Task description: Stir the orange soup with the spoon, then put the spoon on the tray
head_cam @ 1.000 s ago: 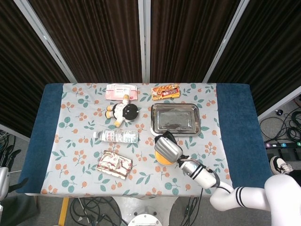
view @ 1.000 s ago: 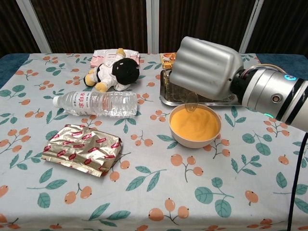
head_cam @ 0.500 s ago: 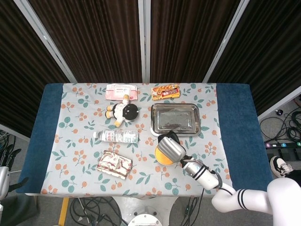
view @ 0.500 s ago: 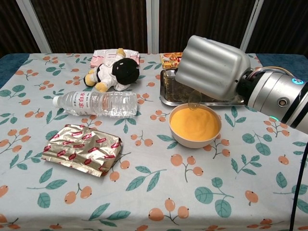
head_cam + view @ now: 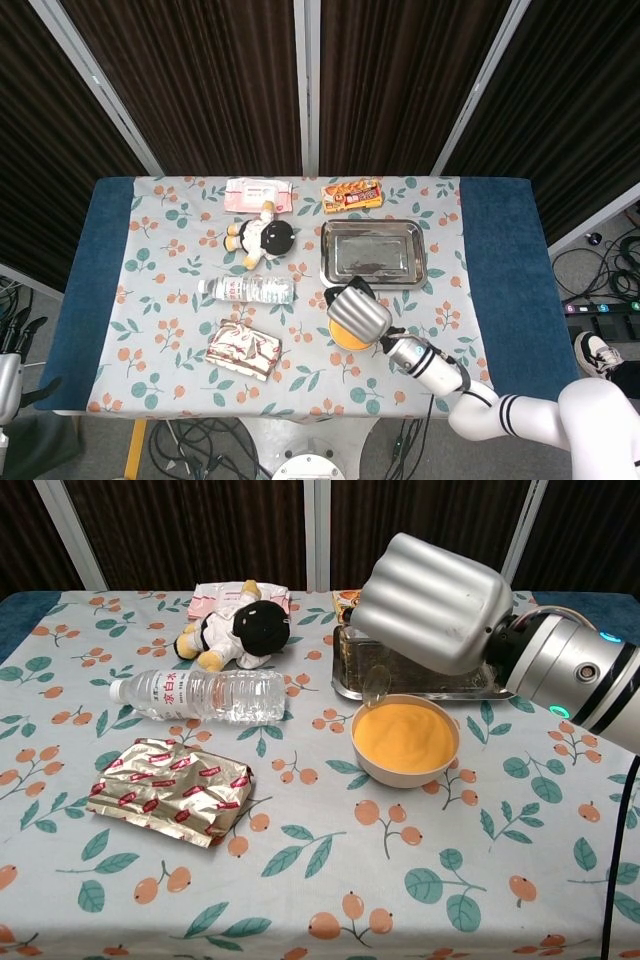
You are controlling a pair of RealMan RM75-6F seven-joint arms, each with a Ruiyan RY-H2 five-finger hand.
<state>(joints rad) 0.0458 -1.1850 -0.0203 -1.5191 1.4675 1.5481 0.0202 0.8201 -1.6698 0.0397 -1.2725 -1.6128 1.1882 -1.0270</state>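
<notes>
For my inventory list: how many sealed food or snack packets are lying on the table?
2: an orange snack box behind the tray, and a foil packet nearest the robot, left of the soup bowl.

The head view hangs high, looking steeply down on the whole table (image 5: 90,300) with curtains at 12 o'clock. The chest view sits low and close at the front edge, facing 12. Both share the flowered tablecloth (image 5: 300,880).

Dark ribbed wall panels (image 5: 200,80) behind a floral-clothed table (image 5: 160,260).

A lab: dark curtains (image 5: 200,80), loose floor cables (image 5: 600,270), floral-clothed table (image 5: 180,390).
</notes>
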